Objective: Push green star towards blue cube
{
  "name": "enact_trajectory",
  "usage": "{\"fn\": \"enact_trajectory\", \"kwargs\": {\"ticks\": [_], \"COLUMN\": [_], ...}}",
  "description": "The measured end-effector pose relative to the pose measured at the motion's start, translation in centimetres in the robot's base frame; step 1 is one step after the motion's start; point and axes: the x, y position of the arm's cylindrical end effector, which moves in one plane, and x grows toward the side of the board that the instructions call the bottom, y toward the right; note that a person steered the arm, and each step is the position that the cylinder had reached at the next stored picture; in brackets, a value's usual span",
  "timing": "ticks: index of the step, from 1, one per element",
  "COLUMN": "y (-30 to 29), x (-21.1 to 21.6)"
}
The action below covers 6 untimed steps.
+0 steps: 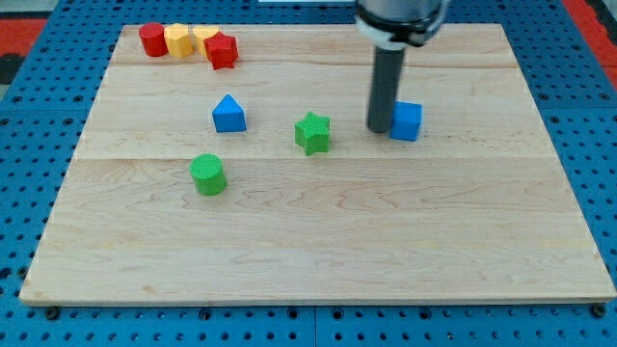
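Observation:
The green star (312, 132) lies near the middle of the wooden board (318, 241). The blue cube (407, 121) sits to the star's right. My tip (379, 128) stands between them, right against the blue cube's left side and a short gap to the right of the green star. The dark rod rises from the tip to the arm at the view's top.
A blue triangular block (228, 114) lies left of the star. A green cylinder (207, 174) sits lower left. At the top left corner stand a red cylinder (152, 40), two yellow blocks (179, 40) and a red block (222, 50).

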Motion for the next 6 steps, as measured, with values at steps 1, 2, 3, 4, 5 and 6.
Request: {"fn": "enact_trajectory", "kwargs": {"ticks": [1,2,3,4,5,6], "y": [4.2,-1.6,-13.2,-16.2,-12.1,-3.3], "x": [1.3,9.9,9.9,4.4,1.9,0.0]}}
